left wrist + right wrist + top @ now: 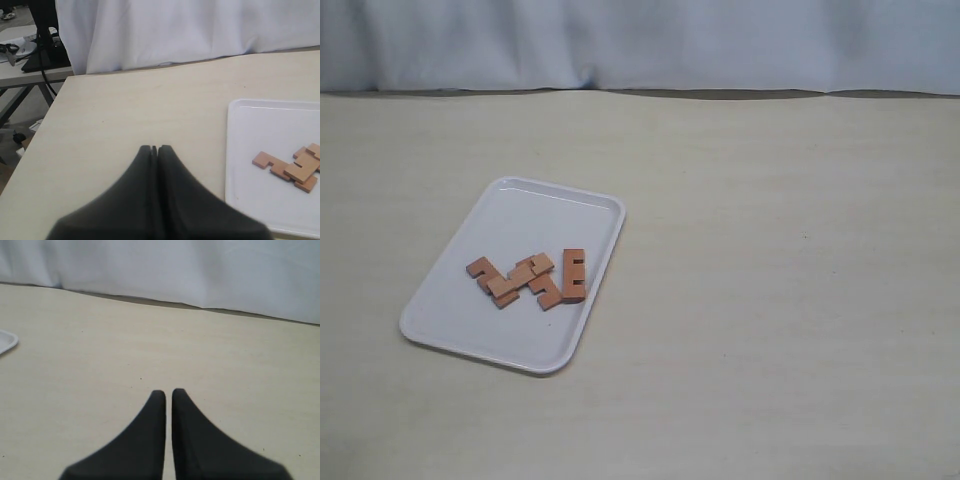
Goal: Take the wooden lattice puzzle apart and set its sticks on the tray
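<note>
The white tray (525,215) lies left of centre on the table in the exterior view. On it lie the reddish-brown notched sticks: one (574,275) apart at the right, the others (515,280) in a loose overlapping cluster. No hash-shaped lattice puzzle shows. Neither gripper appears in the exterior view. In the left wrist view my left gripper (154,148) is shut and empty over bare table, beside the tray (260,125) and the sticks (292,167). My right gripper (168,392) is shut on nothing, a thin slit between its fingers, far from the tray's corner (6,341).
A pale cloth backdrop (640,45) hangs along the table's far edge. In the left wrist view the table's side edge (35,145) drops off to a floor with another table, cables and black gear (45,50).
</note>
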Robot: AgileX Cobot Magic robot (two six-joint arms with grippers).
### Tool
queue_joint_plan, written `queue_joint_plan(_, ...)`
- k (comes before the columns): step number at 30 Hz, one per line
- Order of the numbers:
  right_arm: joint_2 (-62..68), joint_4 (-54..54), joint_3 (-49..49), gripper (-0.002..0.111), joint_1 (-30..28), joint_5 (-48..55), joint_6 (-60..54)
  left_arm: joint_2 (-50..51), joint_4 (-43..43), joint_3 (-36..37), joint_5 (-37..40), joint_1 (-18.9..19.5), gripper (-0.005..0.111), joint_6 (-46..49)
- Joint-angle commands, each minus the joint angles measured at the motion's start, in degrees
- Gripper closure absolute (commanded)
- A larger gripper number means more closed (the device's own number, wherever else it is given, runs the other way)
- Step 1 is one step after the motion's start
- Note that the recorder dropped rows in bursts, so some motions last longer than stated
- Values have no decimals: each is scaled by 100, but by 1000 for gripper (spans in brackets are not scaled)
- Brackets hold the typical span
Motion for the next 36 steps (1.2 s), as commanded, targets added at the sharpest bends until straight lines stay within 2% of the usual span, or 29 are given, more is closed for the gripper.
queue_joint_plan(1,-37,5,17,104,-22,-12,17,-10,-4,11,-104,-12,107,6)
queue_joint_plan(28,-37,5,17,104,-22,-12,17,-10,-4,11,-104,-12,107,6)
queue_joint_plan(36,-37,5,17,104,187,-12,17,-10,-4,11,-104,-12,107,6)
